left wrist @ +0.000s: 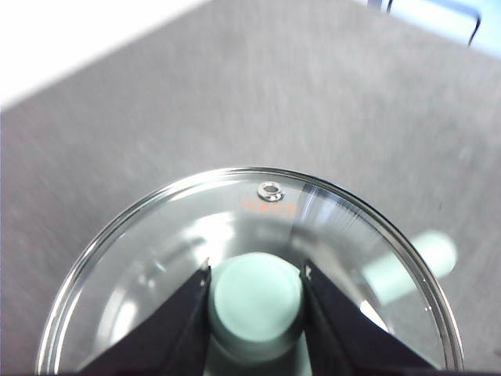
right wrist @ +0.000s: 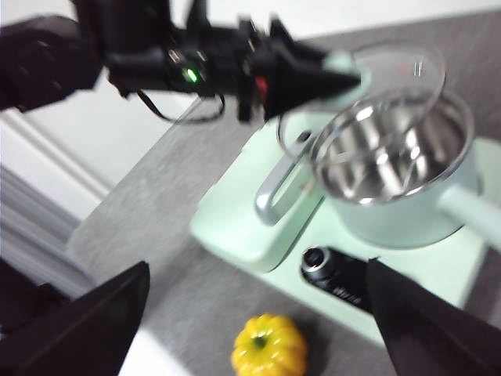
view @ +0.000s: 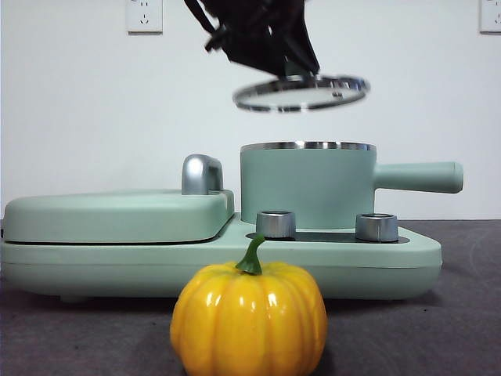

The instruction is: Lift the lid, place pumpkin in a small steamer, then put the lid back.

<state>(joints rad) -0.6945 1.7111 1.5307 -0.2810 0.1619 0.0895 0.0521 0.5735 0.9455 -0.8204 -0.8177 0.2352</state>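
My left gripper (left wrist: 254, 274) is shut on the mint-green knob of the glass lid (left wrist: 196, 235) and holds it in the air. In the front view the lid (view: 301, 93) hangs tilted above the small steamer (view: 307, 188), clear of its rim. The steamer's pot (right wrist: 399, 180) stands open and empty, its long handle (view: 419, 177) pointing right. The pumpkin (view: 249, 317) sits on the table in front of the appliance; it also shows in the right wrist view (right wrist: 268, 347). My right gripper (right wrist: 254, 313) is open and empty, high above the table.
The wide mint-green appliance base (view: 141, 262) carries a flat cover (view: 117, 213) with a chrome handle (view: 201, 174) on the left and two silver knobs (view: 275, 224) at the front. A white wall stands behind. The tabletop is grey.
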